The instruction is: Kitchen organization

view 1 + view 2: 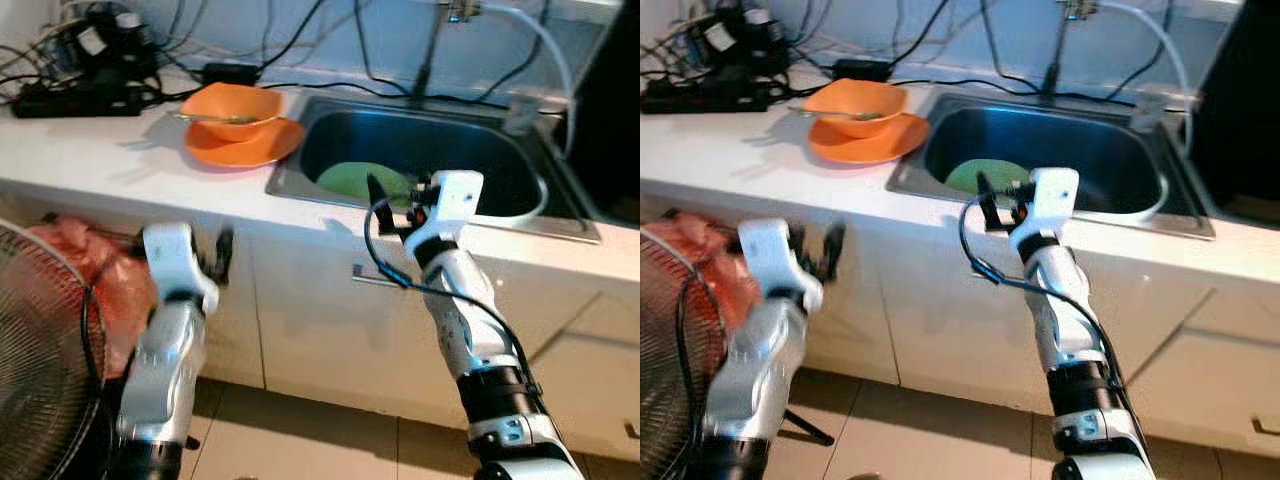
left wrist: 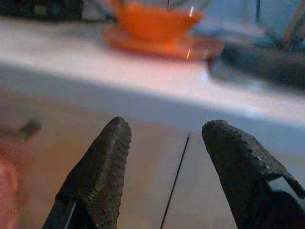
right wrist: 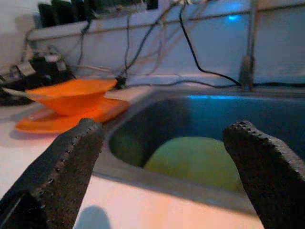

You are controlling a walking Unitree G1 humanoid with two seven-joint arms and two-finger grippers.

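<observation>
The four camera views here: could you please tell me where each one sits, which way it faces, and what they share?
Left eye view: head, looking down at the white countertop; both silver arms show.
Right eye view: same scene, same arms.
Left wrist view: looks between the open left gripper toward the cabinet front and counter edge.
Right wrist view: looks between the open right gripper into the steel sink with the green plate.
Shared: orange bowl on orange plate.

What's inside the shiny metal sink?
A round green plate lies in the stainless steel sink. The open right gripper hides part of the plate; what lies under it cannot be seen.
</observation>
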